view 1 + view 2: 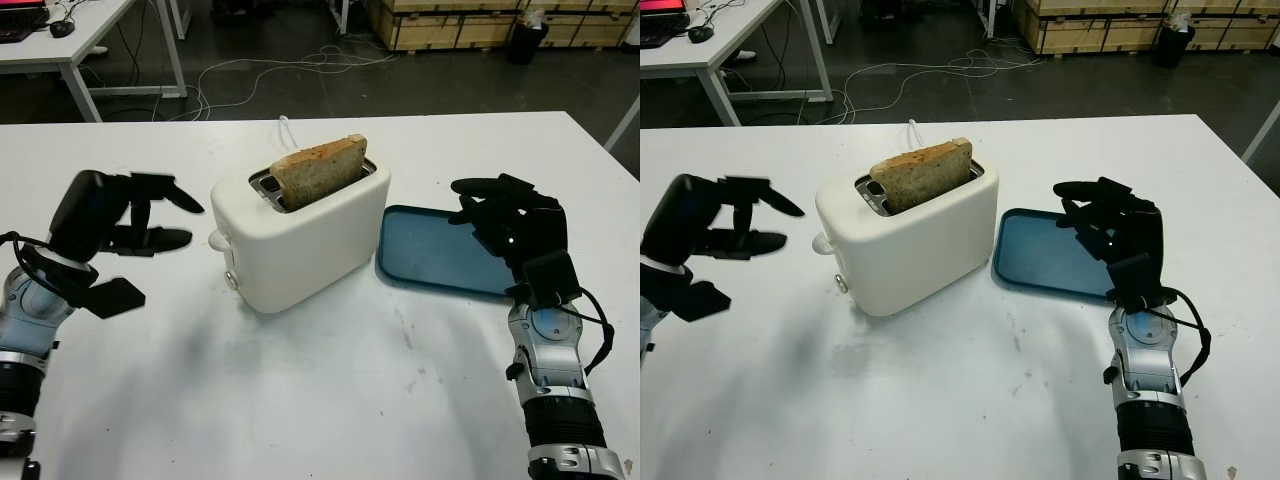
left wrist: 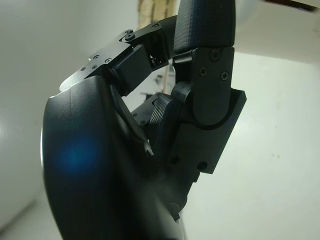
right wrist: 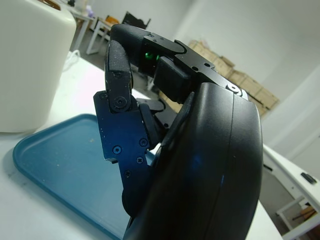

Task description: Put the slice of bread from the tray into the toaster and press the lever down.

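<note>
arms come in from the near edge of the white table [image 1: 330, 400], one at each side. left hand [image 1: 125, 225] hangs above the table just left of the toaster, holding nothing, its fingers reaching toward the toaster's lever end without touching it. right hand [image 1: 505, 225] is raised over the near right part of the blue tray [image 1: 420, 255], fingers loosely open and gripping nothing. toaster [image 1: 300, 235] stands in the middle of the table, white, its long axis running from near left to far right, with the small lever knob [image 1: 216, 240] on its left end and still up. slice of bread [image 1: 320, 172] stands upright on edge in the slot, its broad face along the toaster's length, its top half sticking out. the tray lies flat just right of the toaster.
</note>
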Controlling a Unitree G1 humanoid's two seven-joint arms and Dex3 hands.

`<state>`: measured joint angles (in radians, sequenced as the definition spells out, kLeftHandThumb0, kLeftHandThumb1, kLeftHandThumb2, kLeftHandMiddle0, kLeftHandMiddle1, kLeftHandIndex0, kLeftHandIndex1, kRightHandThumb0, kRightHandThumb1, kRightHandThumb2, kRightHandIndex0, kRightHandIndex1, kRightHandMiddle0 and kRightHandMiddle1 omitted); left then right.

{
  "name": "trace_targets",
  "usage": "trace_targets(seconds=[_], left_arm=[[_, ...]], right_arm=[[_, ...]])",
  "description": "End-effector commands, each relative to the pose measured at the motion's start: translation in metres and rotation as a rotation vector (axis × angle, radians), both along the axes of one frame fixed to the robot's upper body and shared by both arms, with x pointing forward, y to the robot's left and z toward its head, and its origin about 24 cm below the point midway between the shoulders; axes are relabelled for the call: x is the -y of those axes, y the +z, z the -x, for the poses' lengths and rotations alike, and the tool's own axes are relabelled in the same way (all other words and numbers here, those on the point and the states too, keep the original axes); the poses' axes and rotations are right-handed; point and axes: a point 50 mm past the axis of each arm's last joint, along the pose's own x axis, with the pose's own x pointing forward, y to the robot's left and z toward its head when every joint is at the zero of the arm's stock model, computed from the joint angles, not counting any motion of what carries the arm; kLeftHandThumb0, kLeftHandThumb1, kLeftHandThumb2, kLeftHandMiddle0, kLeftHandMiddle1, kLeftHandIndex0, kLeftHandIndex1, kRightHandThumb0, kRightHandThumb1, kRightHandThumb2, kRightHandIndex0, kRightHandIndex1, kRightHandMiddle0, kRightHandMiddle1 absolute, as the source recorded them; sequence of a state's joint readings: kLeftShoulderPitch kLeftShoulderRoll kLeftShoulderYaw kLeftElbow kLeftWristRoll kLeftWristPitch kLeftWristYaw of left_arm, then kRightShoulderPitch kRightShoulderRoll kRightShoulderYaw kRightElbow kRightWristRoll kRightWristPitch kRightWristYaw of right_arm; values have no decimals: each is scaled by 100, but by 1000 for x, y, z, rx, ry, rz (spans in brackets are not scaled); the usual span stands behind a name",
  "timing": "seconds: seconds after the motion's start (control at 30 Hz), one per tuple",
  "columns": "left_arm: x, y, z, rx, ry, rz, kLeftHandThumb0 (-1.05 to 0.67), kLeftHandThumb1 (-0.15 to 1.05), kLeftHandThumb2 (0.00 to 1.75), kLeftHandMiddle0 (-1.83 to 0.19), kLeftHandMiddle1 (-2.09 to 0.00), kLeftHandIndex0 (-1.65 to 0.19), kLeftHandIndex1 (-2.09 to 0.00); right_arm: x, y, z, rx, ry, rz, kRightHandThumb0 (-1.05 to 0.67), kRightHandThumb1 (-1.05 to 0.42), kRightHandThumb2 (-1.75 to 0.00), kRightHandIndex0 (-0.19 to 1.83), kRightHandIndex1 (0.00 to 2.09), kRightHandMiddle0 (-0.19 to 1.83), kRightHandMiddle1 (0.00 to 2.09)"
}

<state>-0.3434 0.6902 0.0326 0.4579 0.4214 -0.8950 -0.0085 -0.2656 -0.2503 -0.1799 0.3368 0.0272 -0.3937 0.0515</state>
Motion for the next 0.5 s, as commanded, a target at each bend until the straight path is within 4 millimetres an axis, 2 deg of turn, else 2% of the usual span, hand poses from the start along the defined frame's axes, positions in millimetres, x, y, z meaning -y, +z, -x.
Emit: trace_targets(seconds=[0.0, 0.13, 0.33, 0.47], left_arm=[[6, -1, 1, 14, -29, -38, -105, 92, 59, -114, -174, -92, -60], [13, -5, 1, 2, -43, -65, -105, 92, 63, -119, -175, -86, -67], [18, -11, 1, -31, -41, -134, -105, 92, 66, -123, -175, -67, -94], [18, -13, 1, -46, -36, -151, -105, 92, 64, -124, -175, -65, -101]], right_arm=[[-2, 4, -3, 23, 11, -7, -41, -92, -22, 83, 120, 101, 45], [-2, 4, -3, 21, 8, -7, -41, -92, -22, 83, 121, 101, 45], [-1, 4, -3, 23, 9, -10, -41, -92, -22, 83, 123, 100, 45], [-2, 5, -2, 22, 10, -7, -41, -92, -23, 84, 123, 100, 45]])
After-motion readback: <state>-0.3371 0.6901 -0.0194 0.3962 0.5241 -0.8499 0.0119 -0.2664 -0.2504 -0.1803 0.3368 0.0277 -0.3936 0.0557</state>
